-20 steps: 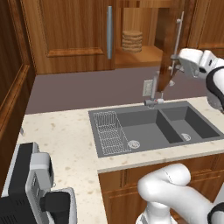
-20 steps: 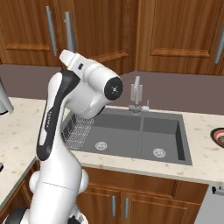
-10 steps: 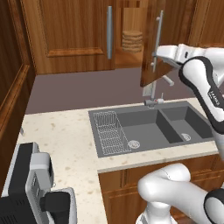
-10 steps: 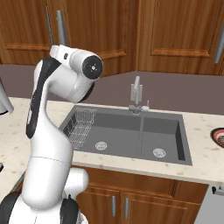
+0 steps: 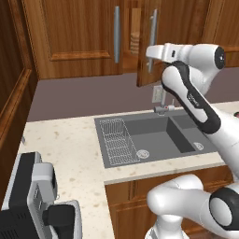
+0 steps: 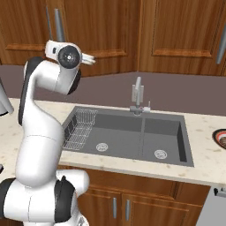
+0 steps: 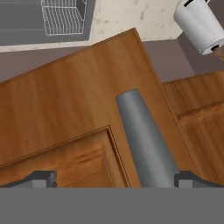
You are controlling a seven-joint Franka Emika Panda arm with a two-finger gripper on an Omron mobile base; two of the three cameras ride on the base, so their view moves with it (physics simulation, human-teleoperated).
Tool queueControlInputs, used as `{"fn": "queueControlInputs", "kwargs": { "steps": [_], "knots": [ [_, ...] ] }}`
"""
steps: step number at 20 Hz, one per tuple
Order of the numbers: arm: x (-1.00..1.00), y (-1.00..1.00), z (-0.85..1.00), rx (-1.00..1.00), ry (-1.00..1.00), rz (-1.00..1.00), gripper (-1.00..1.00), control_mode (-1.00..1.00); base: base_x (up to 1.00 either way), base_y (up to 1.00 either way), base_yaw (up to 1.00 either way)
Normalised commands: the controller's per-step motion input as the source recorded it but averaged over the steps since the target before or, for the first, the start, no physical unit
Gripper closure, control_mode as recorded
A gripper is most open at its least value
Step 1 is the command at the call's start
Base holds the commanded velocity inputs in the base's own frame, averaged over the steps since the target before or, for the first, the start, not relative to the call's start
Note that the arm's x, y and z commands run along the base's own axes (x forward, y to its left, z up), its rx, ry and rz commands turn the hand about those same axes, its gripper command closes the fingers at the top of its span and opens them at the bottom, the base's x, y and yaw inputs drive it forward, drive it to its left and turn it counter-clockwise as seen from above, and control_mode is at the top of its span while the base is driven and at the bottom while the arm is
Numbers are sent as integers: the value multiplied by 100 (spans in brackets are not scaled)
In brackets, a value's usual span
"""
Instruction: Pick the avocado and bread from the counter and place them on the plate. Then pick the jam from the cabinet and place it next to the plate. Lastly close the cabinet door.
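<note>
Tool [image 7: 116, 178] spread wide, fingertips [image 7: 43, 178] apart at either side of view, nothing pinched. Hand raised at cabinet door [image 5: 148, 42], looking down door face; silver bar handle [image 7: 146, 140] runs btwn tips. Door ajar in left base view, gap beside neighbouring door [image 5: 77, 35]. Below: sink [image 5: 154, 137] w/ wire rack [image 5: 119, 142], tap [image 6: 137, 95], desk [image 5: 70, 154]. Plate [image 6: 220, 137] at right edge of desk, cut off by frame.
</note>
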Motion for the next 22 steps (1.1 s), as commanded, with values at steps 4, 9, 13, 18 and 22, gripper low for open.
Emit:
{"fn": "queueControlInputs", "kwargs": {
  "steps": [4, 9, 13, 18, 22],
  "knots": [
    [71, 0, 0, -7, 0, -18, -100, -100, 0, 0, 0],
    [75, 0, -2, -6, 0, -18, -100, -100, 0, 0, 0],
    [79, 0, -3, -5, 1, -19, -100, -100, 0, 0, 0],
    [75, 0, -2, -6, 1, -18, -100, -100, 0, 0, 0],
    [70, -1, 0, -6, 0, -18, -100, -100, 0, 0, 0]
  ]
}}
